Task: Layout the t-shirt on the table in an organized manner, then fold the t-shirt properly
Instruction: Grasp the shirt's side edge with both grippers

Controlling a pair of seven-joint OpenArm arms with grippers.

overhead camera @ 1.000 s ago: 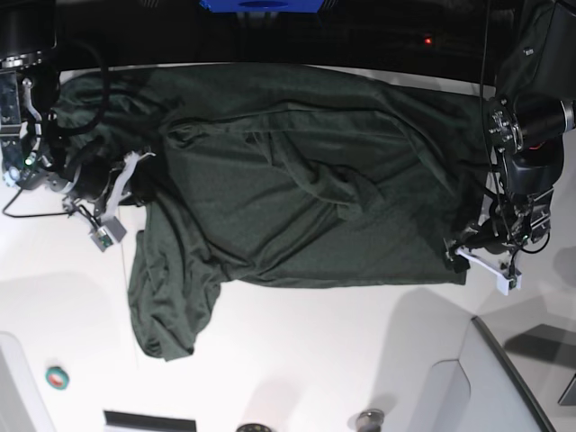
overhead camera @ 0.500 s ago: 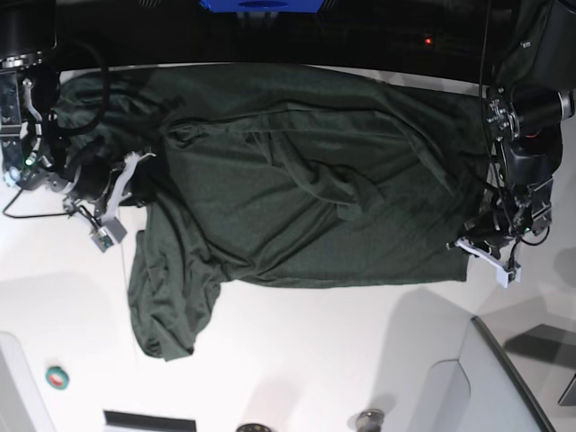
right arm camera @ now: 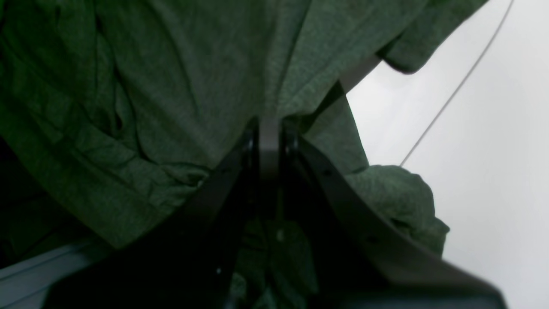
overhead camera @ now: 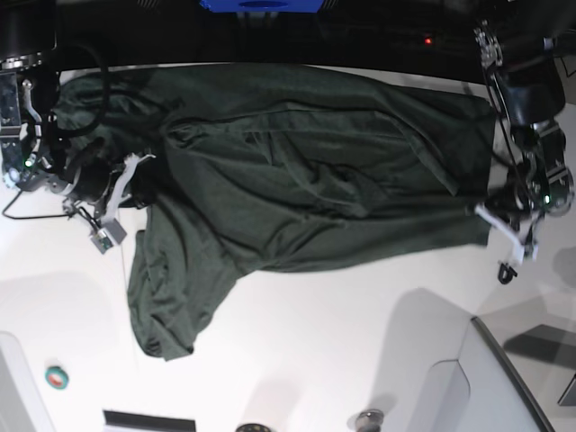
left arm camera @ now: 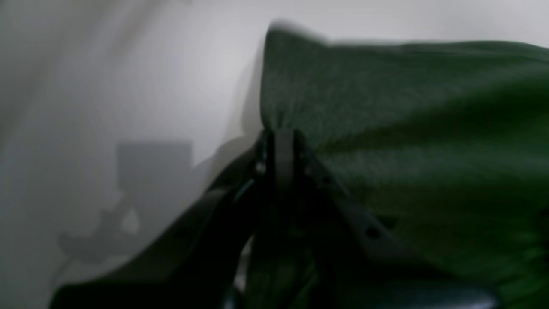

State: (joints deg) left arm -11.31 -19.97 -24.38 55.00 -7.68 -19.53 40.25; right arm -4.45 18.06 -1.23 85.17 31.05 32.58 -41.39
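The dark green t-shirt (overhead camera: pixel 297 171) lies spread and wrinkled across the far half of the white table (overhead camera: pixel 306 360); a loose part hangs toward the near left. My left gripper (overhead camera: pixel 490 223), at the base view's right, is shut on the shirt's right corner; the left wrist view shows its fingers closed on the cloth (left arm camera: pixel 386 107) at the gripper tip (left arm camera: pixel 281 137). My right gripper (overhead camera: pixel 121 193), at the base view's left, is shut on bunched cloth; in the right wrist view the fabric (right arm camera: pixel 171 86) hangs from the closed fingertips (right arm camera: pixel 269 124).
A small teal roll (overhead camera: pixel 57 377) lies at the near left. A grey bin edge (overhead camera: pixel 504 378) stands at the near right. A thin dark seam line (right arm camera: pixel 454 90) crosses the table. A dark band runs along the far edge (overhead camera: pixel 360 36).
My left gripper has pulled the shirt's right corner further right and up, stretching the lower hem taut. The right gripper has stayed in place.
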